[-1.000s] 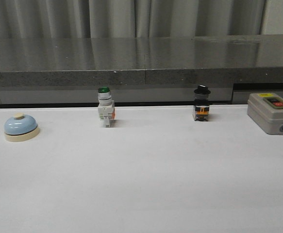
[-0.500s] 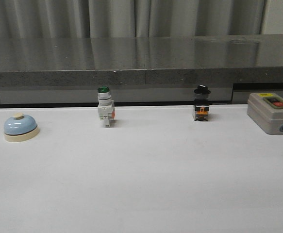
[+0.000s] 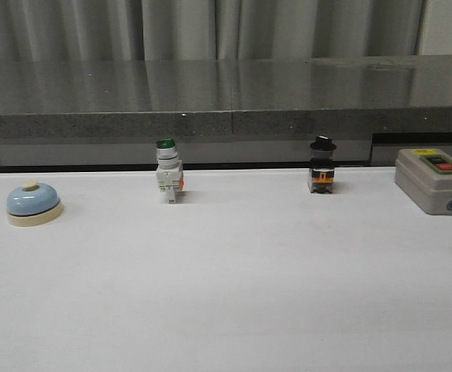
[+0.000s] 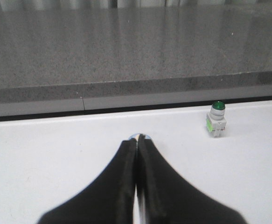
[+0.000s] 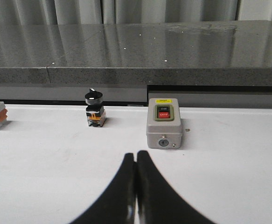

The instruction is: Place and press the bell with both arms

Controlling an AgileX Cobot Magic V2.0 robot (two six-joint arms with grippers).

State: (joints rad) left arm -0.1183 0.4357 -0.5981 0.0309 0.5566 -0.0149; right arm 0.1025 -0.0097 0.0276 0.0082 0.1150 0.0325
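Seen from the front, a small light-blue domed call bell (image 3: 33, 203) with a cream base and button sits untouched at the far left of the white table (image 3: 233, 287), well apart from a green-capped white push-button switch (image 3: 168, 180), a black-knobbed selector switch (image 3: 322, 174) and a grey control box with red and black buttons (image 3: 435, 180) lined up along the back edge; neither arm shows here, so the bell's off-centre spot suggests it has yet to be carried to a pressing position. From the left wrist, the black left gripper (image 4: 136, 144) is pressed together and holds nothing, held high over the table with the bell's rim just peeking beyond its tips, apparently lined up for an approach; the green-capped switch stands off to one side. From the right wrist, the black right gripper (image 5: 136, 161) is likewise closed and empty, facing the grey box and the black-knobbed switch, seemingly parked until its turn to press.
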